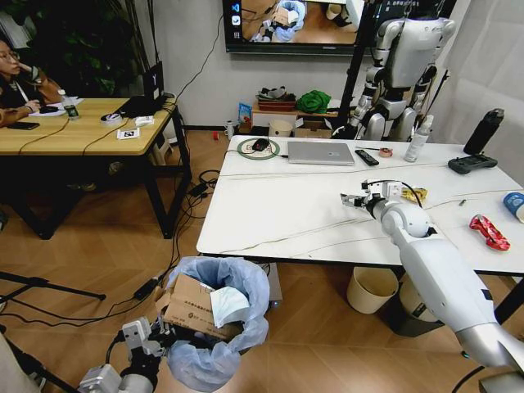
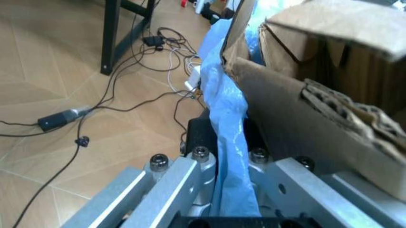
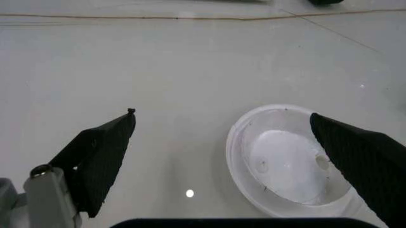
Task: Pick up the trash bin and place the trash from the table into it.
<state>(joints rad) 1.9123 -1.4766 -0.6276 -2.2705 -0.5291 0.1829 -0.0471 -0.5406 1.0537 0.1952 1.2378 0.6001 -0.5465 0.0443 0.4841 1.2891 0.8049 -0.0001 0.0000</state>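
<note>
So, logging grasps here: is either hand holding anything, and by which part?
The left hand grips the trash bin by its blue-bagged rim. The right hand is open above the table, holding nothing.

One trash bin (image 1: 217,323) holding one cardboard piece (image 1: 192,307); on the surface (image 1: 286,213), one laptop (image 1: 320,153), one remote (image 1: 367,157), one red wrapper (image 1: 489,232), one paper cup (image 1: 514,205).

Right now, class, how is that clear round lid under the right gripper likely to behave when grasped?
The lid looks thin and clear, so probably light and bendy. It lies flat on the smooth table, so it may slide. The right gripper has its fingers open on either side of it.
</note>
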